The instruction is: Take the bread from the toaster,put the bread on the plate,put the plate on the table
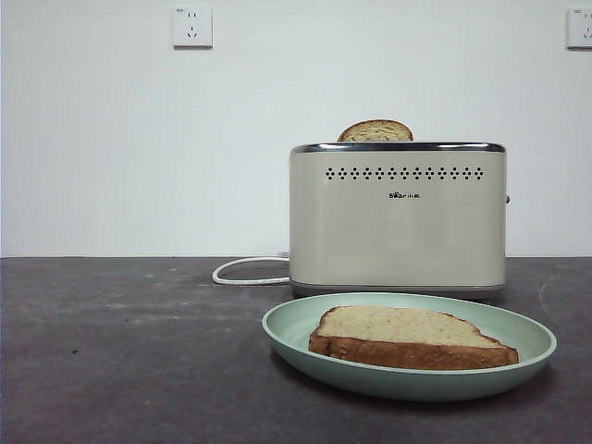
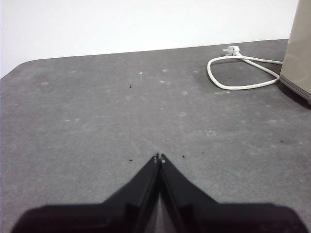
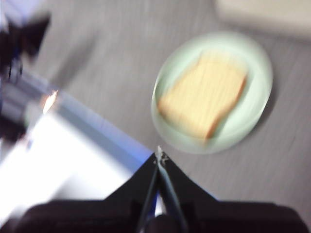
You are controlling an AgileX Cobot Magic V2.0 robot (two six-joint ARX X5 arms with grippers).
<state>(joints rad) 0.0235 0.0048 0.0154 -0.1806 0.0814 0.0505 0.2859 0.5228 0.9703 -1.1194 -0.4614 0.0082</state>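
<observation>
The bread (image 1: pixel 407 338) lies flat on the pale mint-green plate (image 1: pixel 277 328), which rests on the dark grey table (image 1: pixel 120 361) in front of the cream toaster (image 1: pixel 398 222). A second matching slice (image 1: pixel 375 131) pokes up from the toaster's slot. My right gripper (image 3: pixel 159 154) is shut and empty, high above the table, apart from the plate (image 3: pixel 260 63) and the bread (image 3: pixel 204 92); this view is blurred. My left gripper (image 2: pixel 159 158) is shut and empty over bare table, well away from the toaster (image 2: pixel 299 53). Neither gripper shows in the front view.
The toaster's white cord (image 1: pixel 245 270) loops on the table beside it and also shows in the left wrist view (image 2: pixel 238 73). Two wall sockets (image 1: pixel 192 26) sit on the white wall behind. The right wrist view shows a bright blurred table edge (image 3: pixel 87 131).
</observation>
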